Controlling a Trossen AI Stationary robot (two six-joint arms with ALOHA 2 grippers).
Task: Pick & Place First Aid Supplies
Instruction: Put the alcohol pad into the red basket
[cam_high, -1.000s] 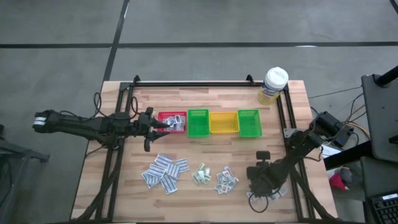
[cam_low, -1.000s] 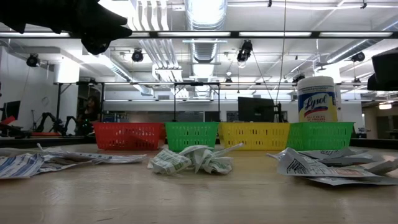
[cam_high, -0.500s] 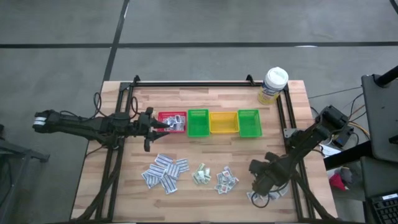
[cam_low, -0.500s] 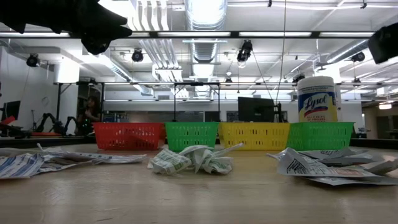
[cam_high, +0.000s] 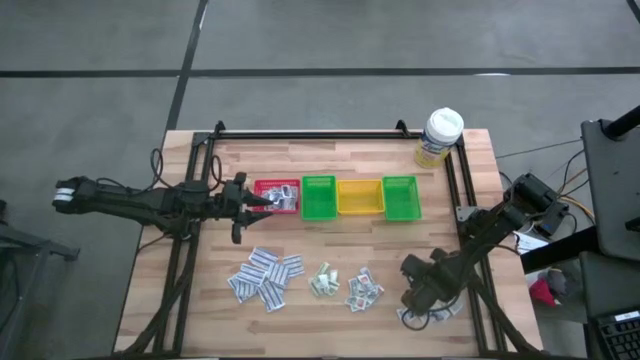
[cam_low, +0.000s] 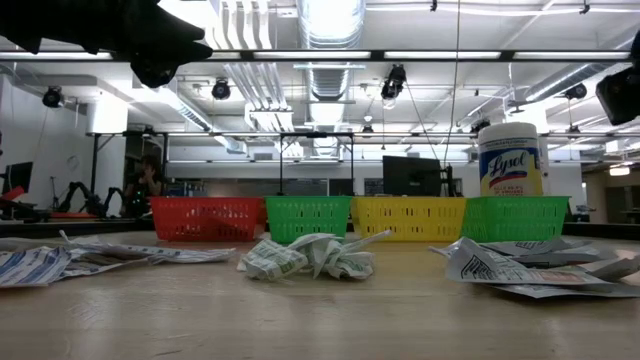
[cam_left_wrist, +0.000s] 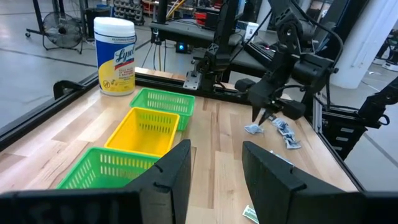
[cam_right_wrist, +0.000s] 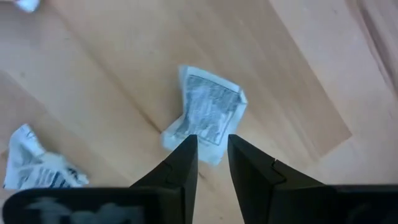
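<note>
The first aid supplies lie in loose heaps along the table's near side: strip packets (cam_high: 265, 275), green-printed ones (cam_high: 323, 282), blue-printed ones (cam_high: 363, 290), and a few (cam_high: 432, 316) under my right gripper (cam_high: 418, 298). That gripper points down over one crumpled grey-printed packet (cam_right_wrist: 208, 115) lying on the wood. Its fingers (cam_right_wrist: 186, 155) stand a narrow gap apart, with the packet's edge showing between their tips. My left gripper (cam_left_wrist: 214, 155) waits open and level beside the red bin (cam_high: 277, 195), holding nothing. My right gripper comes at the crumpled packet from above, its fingertips on either side of the packet's lower edge (cam_right_wrist: 211, 149). The packet lies on the table. Whether the tips touch it, I cannot tell.
Red, green (cam_high: 318, 197), yellow (cam_high: 359, 196) and green (cam_high: 399, 197) bins stand in a row at mid-table; the red one holds some white packets. A white-capped bottle (cam_high: 440, 135) stands at the far right corner. Dark frame rails run along the table's left, right and far edges.
My right gripper has rolled about its downward-pointing line while staying over the same heap at the table's near right.
</note>
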